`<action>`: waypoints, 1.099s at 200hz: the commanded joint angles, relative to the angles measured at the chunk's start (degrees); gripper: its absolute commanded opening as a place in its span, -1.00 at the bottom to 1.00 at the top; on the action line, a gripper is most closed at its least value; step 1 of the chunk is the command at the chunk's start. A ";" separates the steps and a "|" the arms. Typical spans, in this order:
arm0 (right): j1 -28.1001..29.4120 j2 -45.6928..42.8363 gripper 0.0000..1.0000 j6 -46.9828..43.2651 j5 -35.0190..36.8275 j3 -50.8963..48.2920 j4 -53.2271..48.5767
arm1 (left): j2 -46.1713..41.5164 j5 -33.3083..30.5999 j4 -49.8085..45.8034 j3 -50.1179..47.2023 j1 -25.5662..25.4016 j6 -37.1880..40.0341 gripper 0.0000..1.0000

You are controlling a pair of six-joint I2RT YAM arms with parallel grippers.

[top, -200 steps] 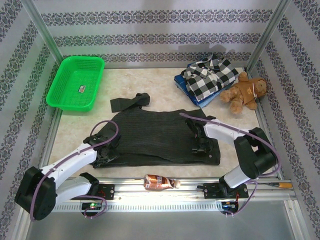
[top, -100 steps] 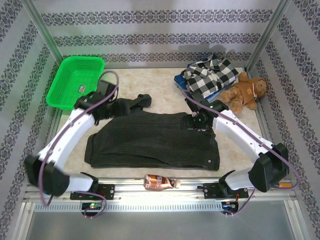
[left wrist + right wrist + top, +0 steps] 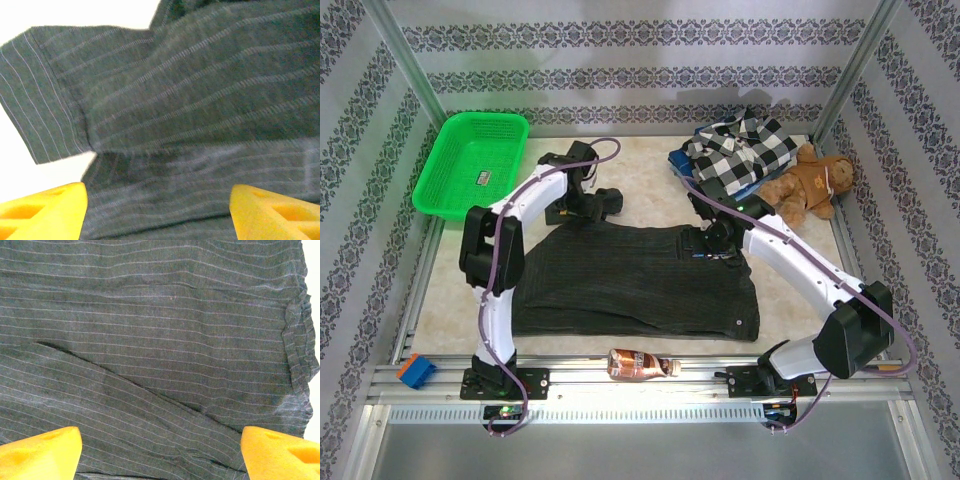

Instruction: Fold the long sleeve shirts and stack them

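The dark charcoal pinstriped shirt (image 3: 630, 285) lies folded flat mid-table, one sleeve (image 3: 598, 203) sticking out past its far left corner. My left gripper (image 3: 582, 205) hovers over that sleeve (image 3: 125, 80), yellow fingertips (image 3: 42, 210) wide apart, open (image 3: 157, 220). My right gripper (image 3: 708, 243) is over the shirt's far right corner, open (image 3: 160, 460) above the striped cloth (image 3: 150, 340), with nothing between its fingers (image 3: 282, 452). The black-and-white checked shirt (image 3: 740, 150) lies folded on a blue garment (image 3: 720, 195) at the back right.
A green basket (image 3: 472, 165) stands at the back left. A brown teddy bear (image 3: 810, 183) sits beside the checked shirt. A bottle (image 3: 640, 364) lies on the front rail, a blue block (image 3: 416, 369) at the near left, a screwdriver (image 3: 885, 370) at the near right.
Both grippers left the near part of the dark shirt and went to its far edge. The left one then shifted right over the sleeve. The right gripper opened wider.
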 commanded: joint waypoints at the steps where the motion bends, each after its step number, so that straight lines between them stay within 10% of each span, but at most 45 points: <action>1: -0.84 -1.32 0.66 0.51 -0.63 -1.49 -2.07 | 3.18 -4.34 -2.15 4.08 1.32 5.40 0.48; 70: -2.55 0.58 0.65 0.58 -2.54 -2.58 -0.59 | 11.93 -11.07 -1.07 13.40 2.47 8.44 -0.52; 131: -2.64 3.34 0.63 -0.07 -2.98 -3.10 0.77 | 11.93 -18.20 1.74 22.99 2.75 11.35 -0.60; 189: -2.99 4.07 0.63 0.10 -3.59 -5.16 1.88 | 14.72 -12.12 -3.45 34.73 2.55 13.49 -0.54; 220: -3.14 3.13 0.67 0.04 -4.33 -5.74 2.36 | 6.52 0.50 -4.02 21.70 4.87 2.44 0.40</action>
